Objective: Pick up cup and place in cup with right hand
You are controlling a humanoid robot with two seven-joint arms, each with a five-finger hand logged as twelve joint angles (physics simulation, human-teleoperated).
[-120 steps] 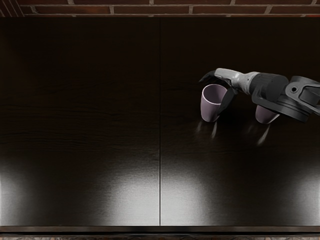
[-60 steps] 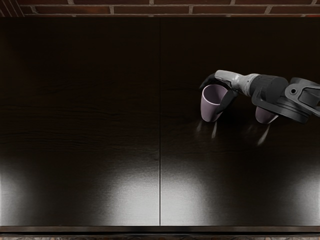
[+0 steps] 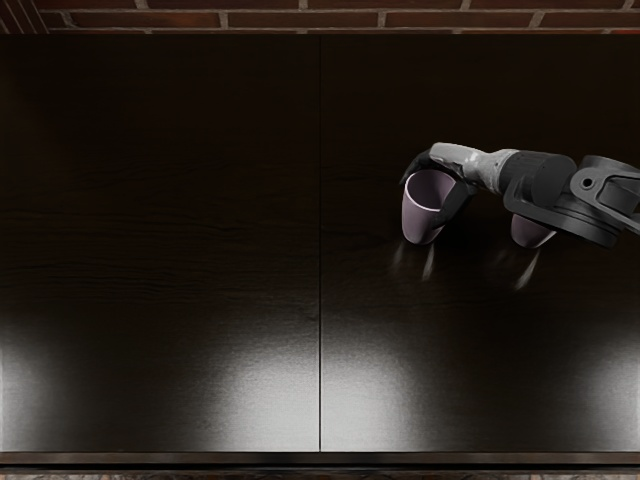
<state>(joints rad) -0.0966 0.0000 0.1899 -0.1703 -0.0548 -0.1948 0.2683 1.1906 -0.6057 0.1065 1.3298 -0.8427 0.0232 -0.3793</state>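
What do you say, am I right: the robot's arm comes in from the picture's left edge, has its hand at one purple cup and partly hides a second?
Not quite: in the head view, the arm comes in from the picture's right edge. The rest holds: the right hand is at one purple cup, and the arm partly hides a second.

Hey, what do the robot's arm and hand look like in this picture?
The right hand has a pale grey, worn-looking back and slim black fingers. A pale grey wrist leads into a chunky dark grey arm with rounded housings and a round, dark-centred joint cap. The left arm is out of view.
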